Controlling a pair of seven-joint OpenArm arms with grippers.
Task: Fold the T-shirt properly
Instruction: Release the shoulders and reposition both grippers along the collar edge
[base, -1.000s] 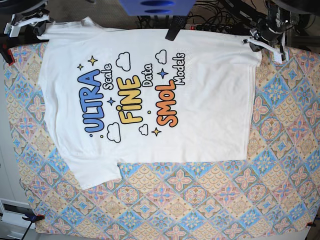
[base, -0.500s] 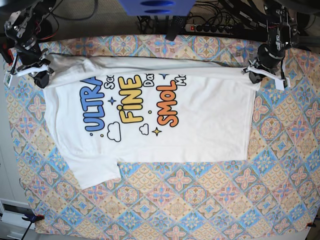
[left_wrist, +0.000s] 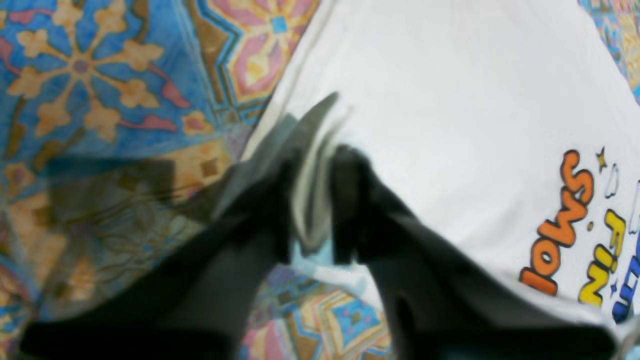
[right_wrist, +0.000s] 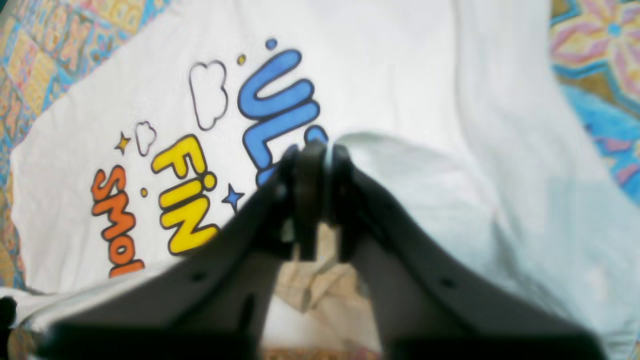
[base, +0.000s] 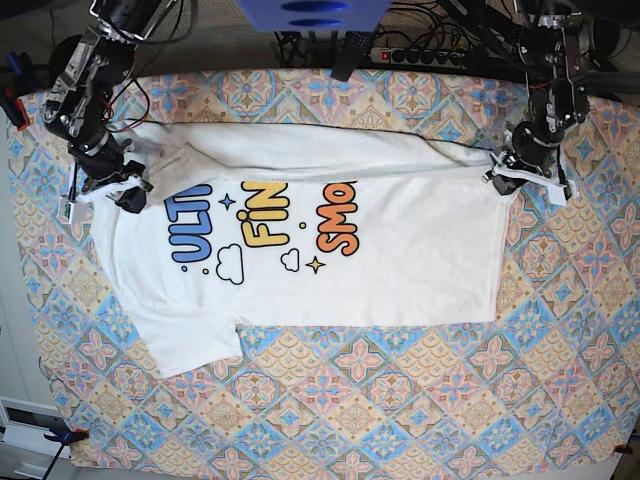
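Observation:
The white T-shirt (base: 380, 260) lies print-up on the patterned cloth, its far edge folded forward over the top of the lettering. At the fold's right corner my left gripper (base: 503, 178) is held above the cloth. In its wrist view that left gripper (left_wrist: 312, 190) has its jaws slightly parted, a strip of white T-shirt (left_wrist: 450, 100) still between them. My right gripper (base: 105, 190) is at the fold's left corner by the blue letters. Seen up close, the right gripper (right_wrist: 312, 165) also stands a little apart, a thin edge of T-shirt (right_wrist: 400, 75) between its tips.
A colourful tiled tablecloth (base: 400, 400) covers the table. A power strip (base: 420, 55) and cables run along the back edge. A blue object (base: 310, 12) hangs at the top centre. A clamp (base: 65, 435) grips the front left corner.
Both arms have carried the shirt's far edge forward, so the fold now hides the upper part of the lettering. Both grippers' jaws have parted from fully shut.

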